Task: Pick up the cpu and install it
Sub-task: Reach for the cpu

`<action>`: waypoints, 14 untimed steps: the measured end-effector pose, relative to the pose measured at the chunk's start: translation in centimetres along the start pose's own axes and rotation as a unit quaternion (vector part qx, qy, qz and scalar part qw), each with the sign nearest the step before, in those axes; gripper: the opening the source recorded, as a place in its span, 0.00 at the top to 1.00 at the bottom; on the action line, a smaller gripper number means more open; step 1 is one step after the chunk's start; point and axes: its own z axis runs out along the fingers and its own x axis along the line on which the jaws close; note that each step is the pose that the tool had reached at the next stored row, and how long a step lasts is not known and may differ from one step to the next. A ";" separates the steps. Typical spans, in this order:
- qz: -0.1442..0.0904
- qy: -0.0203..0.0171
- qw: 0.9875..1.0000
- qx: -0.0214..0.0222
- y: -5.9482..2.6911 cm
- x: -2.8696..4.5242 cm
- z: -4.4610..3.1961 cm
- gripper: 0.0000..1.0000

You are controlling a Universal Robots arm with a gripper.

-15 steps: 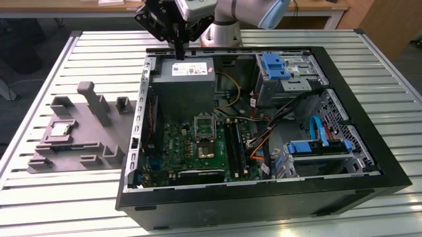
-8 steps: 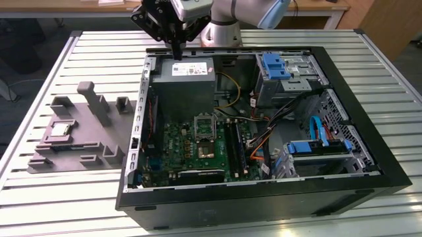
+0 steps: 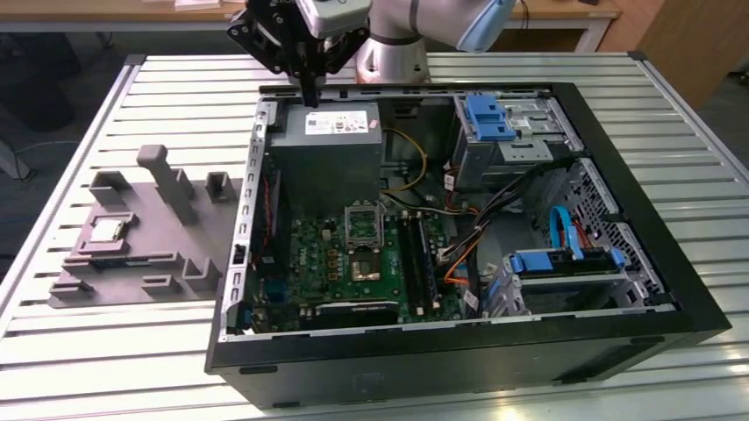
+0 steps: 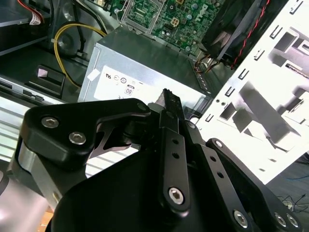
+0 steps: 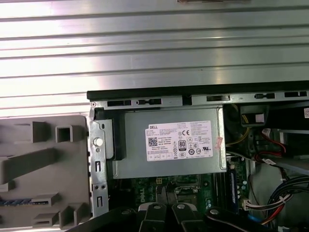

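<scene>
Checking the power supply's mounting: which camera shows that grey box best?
The first wrist view: the power supply faces the camera squarely, its whole labelled top in sight. The exterior view shows it smaller, the gripper hanging above one edge. The second wrist view shows it slanted, partly behind the gripper.

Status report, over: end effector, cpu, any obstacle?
End effector shut, empty, above power supply. Cpu in grey tray, untouched. Nothing covering it.

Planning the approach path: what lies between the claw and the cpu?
In the exterior view, the computer case's side wall and the tray's tall upright block separate claw from cpu.
</scene>
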 end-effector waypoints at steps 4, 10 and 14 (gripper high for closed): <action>0.000 0.000 1.000 0.000 -0.01 0.19 0.00 0.89; 0.000 0.000 1.000 0.000 -0.03 0.40 0.00 0.89; 0.000 0.000 1.000 0.000 -0.04 0.55 0.00 0.89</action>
